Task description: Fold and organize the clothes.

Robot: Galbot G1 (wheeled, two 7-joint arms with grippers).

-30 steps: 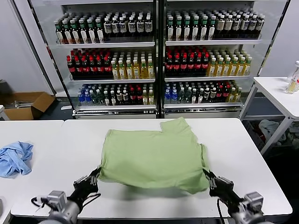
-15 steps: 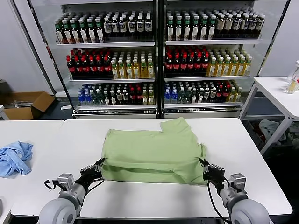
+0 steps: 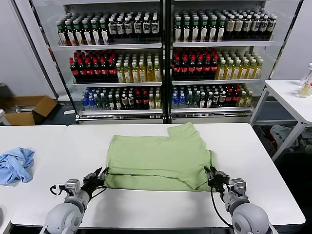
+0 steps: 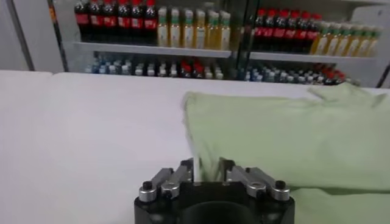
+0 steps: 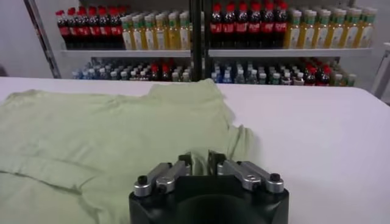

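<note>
A tall glass-fronted drinks cooler [image 3: 165, 58], filled with rows of bottles, is being seen behind the work area. In front of it a white counter [image 3: 253, 165] is carrying the task's garment, and a second white counter [image 3: 34, 141] is adjoining it on the robot's left.

The light green polo shirt [image 3: 158, 161] is lying flat near the middle of the counter, its near part doubled back over itself so that a folded edge is running along the robot's side; one sleeve is sticking out at the far edge. A crumpled light blue cloth [image 3: 15, 165] is lying well apart on the left counter.

The left claw [image 3: 94, 177] is being held low at the shirt's near left corner. In the left wrist view its fingers [image 4: 186, 172] are standing slightly apart with the shirt's edge between them; whether the fabric is being pinched cannot be told.

The right claw [image 3: 214, 177] is being held at the near right corner. Its fingers [image 5: 183, 164] are likewise a little apart around a fold of fabric, and a grip cannot be confirmed.
</note>
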